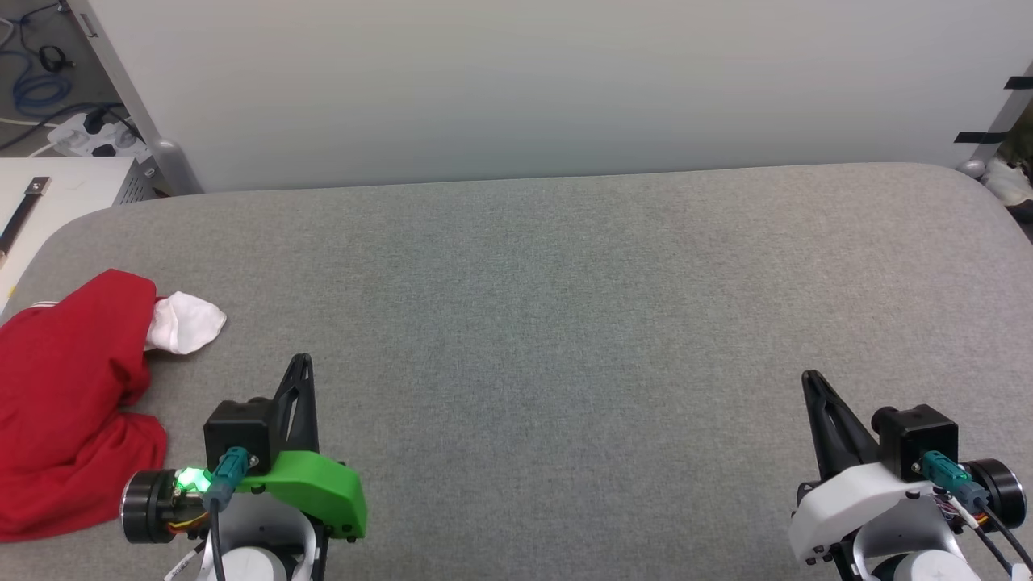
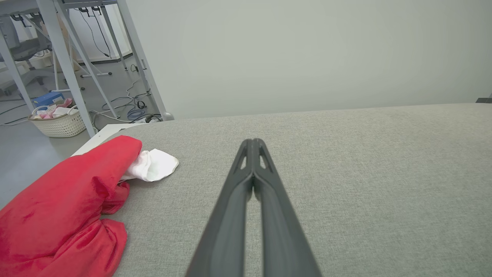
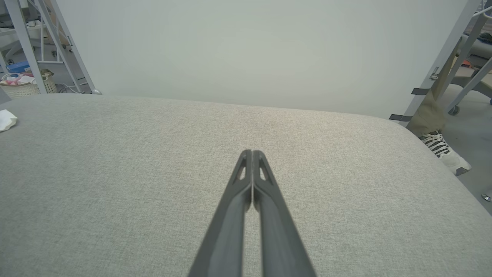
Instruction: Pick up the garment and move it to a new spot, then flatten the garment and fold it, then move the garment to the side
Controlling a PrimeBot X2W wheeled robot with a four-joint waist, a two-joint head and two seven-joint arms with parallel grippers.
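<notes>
1. The garment (image 1: 64, 403) lay bunched in a red heap at the counter's (image 1: 565, 323) left edge. One white sleeve (image 1: 187, 323) poked out toward the middle. Part of the heap ran past the head view's left border, and no lettering showed.
2. The left jaws were clenched, fingers pressed flat together, and empty. They sat just right of the heap without touching it.
3. The right jaws were clenched and empty too, well apart from the garment over the bare right side of the counter.
4. The cloth looked soft, light and limp. It would likely sag from any grip, keep no shape, and drag a little on the counter's woven cover.
5. The raised red folds on the heap's right side, nearest the left jaws, seemed the best hold, since a thick pinch there should lift most of the bulk.
6. The sleeve was easier to reach, but it would probably carry the rest trailing behind and twisted.
7. The left jaws would need to open before closing on a fold. A shallow pinch risked catching a single layer that could slip free.
</notes>
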